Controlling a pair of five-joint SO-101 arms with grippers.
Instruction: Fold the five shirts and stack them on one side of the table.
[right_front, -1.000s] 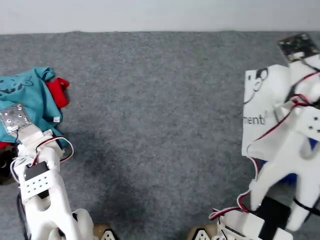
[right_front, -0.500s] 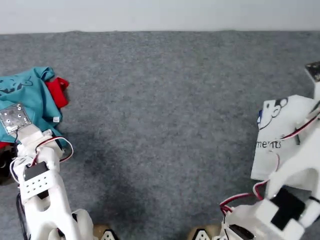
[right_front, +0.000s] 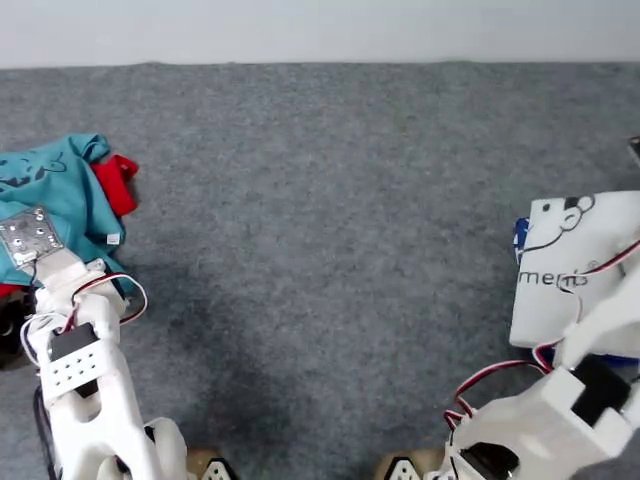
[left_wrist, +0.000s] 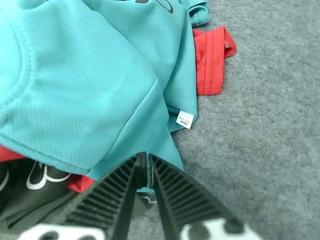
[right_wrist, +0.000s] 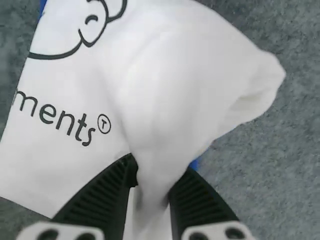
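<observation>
White shirt (right_front: 570, 250) dragged nearer — smooth cloth pinched in right gripper (right_wrist: 157, 169); left gripper (left_wrist: 145, 160) closed over teal mesh shirt (left_wrist: 75, 85).

We see a flat grey, felt-like carpeted table top (right_front: 330, 200) w/ a speckled nap, lit approx. evenly w/ soft darker patches towards the near edge, and along its far edge a plain pale grey-white wall strip (right_front: 320, 30).

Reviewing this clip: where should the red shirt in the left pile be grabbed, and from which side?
Grip the red shirt by its exposed flap, coming from the bare table beside it. That flap lies free, while the rest is buried under the teal shirt.
</observation>
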